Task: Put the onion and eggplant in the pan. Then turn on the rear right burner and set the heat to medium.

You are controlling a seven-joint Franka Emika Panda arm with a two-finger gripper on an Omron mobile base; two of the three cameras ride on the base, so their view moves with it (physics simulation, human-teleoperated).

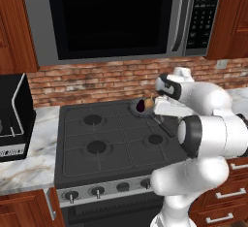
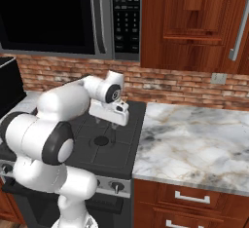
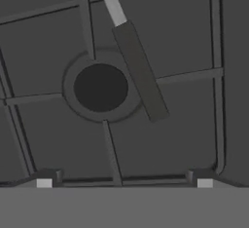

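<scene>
The dark grey pan (image 1: 135, 108) sits at the rear right of the stove, covering the rear right burner. Inside it lie the dark purple eggplant (image 1: 140, 105) and, touching it on the right, the tan onion (image 1: 149, 103). The pan's black handle (image 3: 140, 78) runs toward the front right burner (image 3: 100, 87). My gripper (image 3: 124, 183) hovers above that burner and handle, pointing down, open, with nothing between its fingertips (image 3: 44, 183). In the right base view the gripper (image 2: 106, 123) hangs over the stove's right side.
Stove knobs (image 1: 97, 191) line the front panel, the rightmost ones behind my arm. A microwave (image 1: 116, 17) hangs above the stove. A black appliance (image 1: 12, 119) stands on the left counter. The marble counter (image 2: 194, 139) stretches right of the stove.
</scene>
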